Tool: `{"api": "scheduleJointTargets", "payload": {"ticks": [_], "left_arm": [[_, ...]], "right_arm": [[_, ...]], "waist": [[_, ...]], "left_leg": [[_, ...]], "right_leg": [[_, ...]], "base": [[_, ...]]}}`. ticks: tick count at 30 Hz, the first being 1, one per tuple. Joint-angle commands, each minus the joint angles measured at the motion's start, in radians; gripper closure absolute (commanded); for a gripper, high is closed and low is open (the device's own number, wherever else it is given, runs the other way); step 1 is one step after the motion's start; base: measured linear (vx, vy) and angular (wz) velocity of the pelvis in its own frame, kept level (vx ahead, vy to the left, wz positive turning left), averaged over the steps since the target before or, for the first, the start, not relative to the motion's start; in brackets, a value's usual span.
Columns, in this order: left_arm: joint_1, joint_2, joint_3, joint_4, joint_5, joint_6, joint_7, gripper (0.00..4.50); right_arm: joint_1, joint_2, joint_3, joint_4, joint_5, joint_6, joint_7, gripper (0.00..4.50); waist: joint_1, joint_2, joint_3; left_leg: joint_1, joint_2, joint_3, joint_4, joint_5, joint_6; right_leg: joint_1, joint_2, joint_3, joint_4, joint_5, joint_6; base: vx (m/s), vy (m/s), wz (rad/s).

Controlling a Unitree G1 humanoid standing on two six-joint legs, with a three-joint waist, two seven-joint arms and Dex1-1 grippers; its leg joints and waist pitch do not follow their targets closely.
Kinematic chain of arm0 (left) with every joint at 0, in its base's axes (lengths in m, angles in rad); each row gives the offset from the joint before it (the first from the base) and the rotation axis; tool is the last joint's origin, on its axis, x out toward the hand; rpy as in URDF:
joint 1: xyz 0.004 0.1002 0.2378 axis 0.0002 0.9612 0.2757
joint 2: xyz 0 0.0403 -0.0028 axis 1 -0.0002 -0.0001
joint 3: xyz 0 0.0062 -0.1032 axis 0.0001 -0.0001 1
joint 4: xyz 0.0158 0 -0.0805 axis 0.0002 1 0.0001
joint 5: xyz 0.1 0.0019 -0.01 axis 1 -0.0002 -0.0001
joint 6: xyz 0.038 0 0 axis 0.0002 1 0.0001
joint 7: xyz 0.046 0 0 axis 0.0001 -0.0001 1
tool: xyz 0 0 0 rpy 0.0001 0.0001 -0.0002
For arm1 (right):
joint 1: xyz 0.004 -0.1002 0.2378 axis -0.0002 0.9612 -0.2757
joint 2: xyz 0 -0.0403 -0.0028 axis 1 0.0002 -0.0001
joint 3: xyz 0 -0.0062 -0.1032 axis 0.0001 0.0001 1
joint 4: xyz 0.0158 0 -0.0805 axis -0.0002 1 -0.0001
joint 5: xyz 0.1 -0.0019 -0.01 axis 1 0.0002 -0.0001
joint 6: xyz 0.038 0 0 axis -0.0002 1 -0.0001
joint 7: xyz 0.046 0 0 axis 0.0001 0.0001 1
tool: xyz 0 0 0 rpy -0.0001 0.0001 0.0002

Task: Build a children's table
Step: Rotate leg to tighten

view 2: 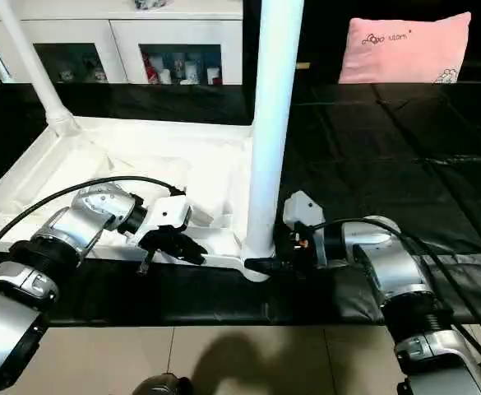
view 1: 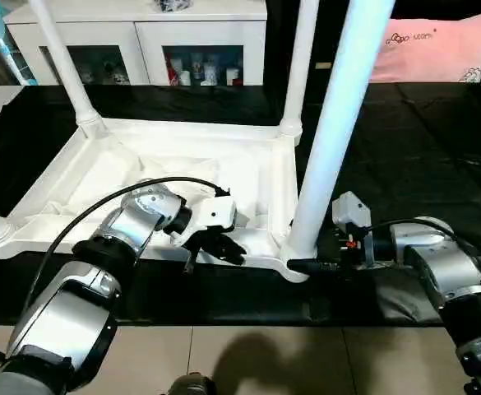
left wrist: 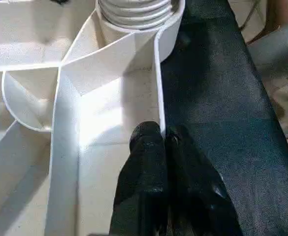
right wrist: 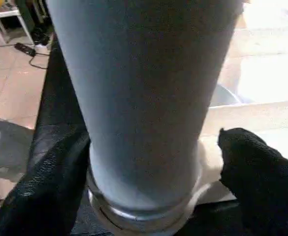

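The left tool (view 1: 215,247) is clenched on the thin near rim of the upturned white tabletop (view 1: 182,177), one black finger (left wrist: 144,162) inside the wall and the other outside it; in the left wrist view the fingers cover the stretch of rim they pinch. To that tool's right, at the near right corner socket, the right tool (right wrist: 148,172) stands spread around the base of the near leg (view 1: 339,123), a black finger (right wrist: 262,172) on either side; whether the fingers press the tube cannot be told, and from the head its visible fingertip is dark against the white socket. This leg stands upright in its socket, its top cut off by the upper edge. Beyond the left tool, ribs cross the tabletop's underside. Farther off, two more legs rise from the far corners, both cut off above. Past the mat stand a white glass-door cabinet (view 1: 141,37) and a pink cushion (view 1: 437,49).
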Motion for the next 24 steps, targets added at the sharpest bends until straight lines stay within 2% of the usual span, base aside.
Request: {"api": "scheduleJointTargets", "payload": {"ticks": [1, 3, 10, 18, 22, 23, 24], "left_arm": [[0.004, -0.008, -0.028, -0.045, 0.002, -0.009, -0.045, 4.5], [0.005, -0.008, -0.028, -0.051, 0.001, -0.005, -0.049, 4.5], [0.002, -0.005, -0.027, -0.046, 0.002, -0.004, -0.052, 4.5], [0.001, -0.006, -0.023, -0.038, 0.002, 0.003, -0.042, 4.5], [-0.003, -0.023, 0.007, -0.019, -0.006, 0.073, 0.028, 4.5], [-0.01, -0.043, 0.039, -0.007, -0.025, 0.123, 0.083, 4.5], [-0.012, -0.051, 0.051, -0.006, -0.032, 0.142, 0.104, 4.5]], "right_arm": [[-0.022, -0.001, 0.005, 0.01, 0.009, 0.004, 0.022, 0.83], [-0.025, 0.0, 0.006, 0.02, 0.007, 0.001, 0.035, 0.9], [-0.022, 0.0, 0.007, 0.026, 0.011, 0.001, 0.057, 1.6], [-0.005, 0.005, 0.005, 0.026, 0.019, 0.007, 0.069, 1.75], [0.019, 0.032, -0.013, 0.013, 0.026, 0.047, 0.003, 1.76], [0.034, 0.056, -0.027, 0.015, 0.026, 0.056, -0.054, 1.76], [0.036, 0.067, -0.031, 0.02, 0.021, 0.068, -0.088, 1.76]], "waist": [[-0.009, -0.015, -0.079], [-0.009, -0.016, -0.08], [-0.009, -0.013, -0.081], [-0.008, -0.012, -0.082], [-0.008, -0.011, -0.08], [-0.01, -0.013, -0.079], [-0.011, -0.015, -0.075]], "left_leg": [[0.03, 0.049, -0.013, -0.056, -0.167, 0.097], [0.029, 0.049, -0.014, -0.056, -0.164, 0.097], [0.029, 0.048, -0.014, -0.055, -0.165, 0.096], [0.03, 0.048, -0.014, -0.054, -0.164, 0.097], [0.03, 0.048, -0.015, -0.055, -0.168, 0.093], [0.03, 0.048, -0.014, -0.056, -0.171, 0.09], [0.031, 0.046, -0.014, -0.057, -0.193, 0.081]], "right_leg": [[0.041, -0.076, 0.042, -0.069, -0.065, -0.254], [0.042, -0.077, 0.042, -0.068, -0.064, -0.253], [0.042, -0.075, 0.042, -0.069, -0.067, -0.253], [0.043, -0.076, 0.041, -0.067, -0.055, -0.259], [0.042, -0.075, 0.041, -0.067, -0.06, -0.262], [0.042, -0.075, 0.041, -0.068, -0.067, -0.262], [0.04, -0.076, 0.041, -0.073, -0.106, -0.26]], "base": [[0.0, 0.0, 0.0], [0.0, 0.0, 0.0], [0.0, 0.0, 0.0], [0.0, 0.0, 0.0], [0.0, 0.0, 0.0], [0.0, 0.0, 0.0], [0.0, 0.0, 0.0]]}}
